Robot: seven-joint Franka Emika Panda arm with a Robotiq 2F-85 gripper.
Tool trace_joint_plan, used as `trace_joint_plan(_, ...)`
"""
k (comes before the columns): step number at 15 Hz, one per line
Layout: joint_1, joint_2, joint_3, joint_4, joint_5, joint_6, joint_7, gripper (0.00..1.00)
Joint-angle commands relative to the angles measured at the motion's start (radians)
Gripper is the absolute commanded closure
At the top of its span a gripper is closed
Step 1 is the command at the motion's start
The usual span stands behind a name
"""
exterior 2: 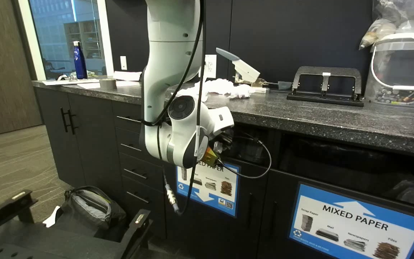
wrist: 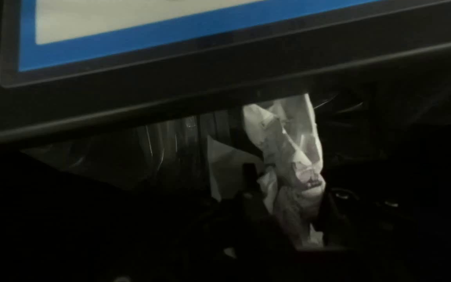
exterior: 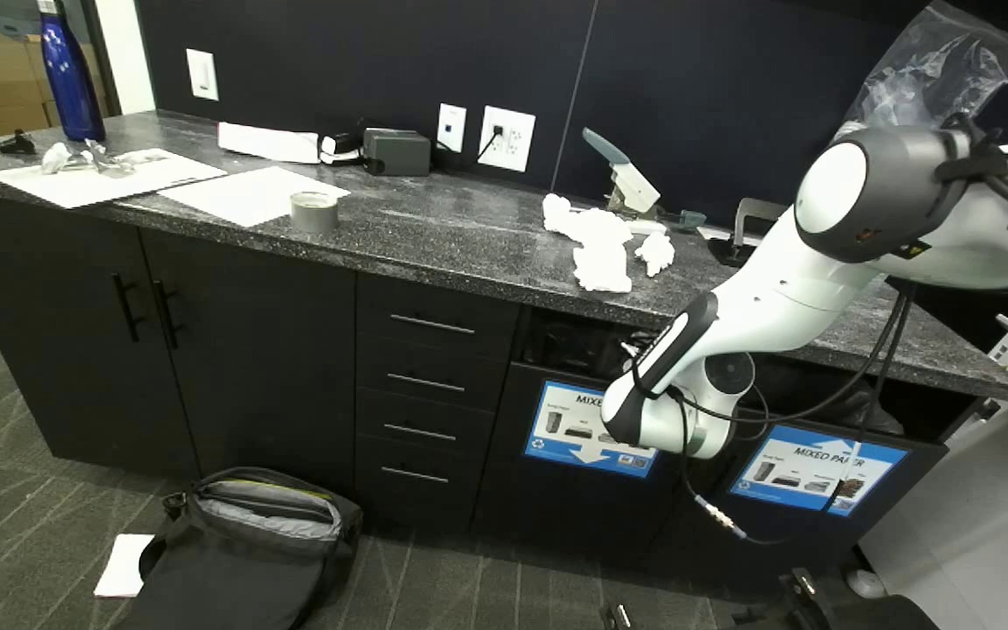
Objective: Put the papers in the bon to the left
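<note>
Several crumpled white paper wads (exterior: 596, 245), matte and lobed in outline, lie loosely bunched on the dark speckled table (exterior: 469, 219), set back from its straight front edge. One elongated, creased, greyish-white paper piece (wrist: 294, 168) is at the mouth of the left-hand black bin compartment (exterior: 556, 503), which bears a blue-bordered white label (exterior: 561, 429). The black fingers (wrist: 253, 199) stand partly apart with that piece between them; the wrist view is too dark to tell whether they grip it. Glossy, wrinkled clear plastic liner (wrist: 166, 145) shows beside it. The compartment's rim is straight; a long, low gap runs between rim and table underside, and the white robot arm (exterior 2: 171, 54) reaches down to it. In the wrist view the piece's long axis runs nearly upright, leaning slightly left, from the fingers to the line of the rim. In an exterior view the larger bunch slants toward the table's front edge.
</note>
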Motion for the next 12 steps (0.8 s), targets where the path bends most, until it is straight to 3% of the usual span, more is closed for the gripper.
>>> trace_joint_plan(1,0.016,0.047,-0.007,0.075,0.029,0.028,0.011,0.36)
trace_joint_plan(4,0.018,0.018,-0.01,0.037,0.018,0.014,0.003,0.12)
trace_joint_plan(6,0.018,-0.034,-0.018,-0.045,0.012,-0.006,-0.008,0.01)
trace_joint_plan(12,-0.02,-0.245,-0.015,-0.377,-0.078,-0.006,0.009,0.0)
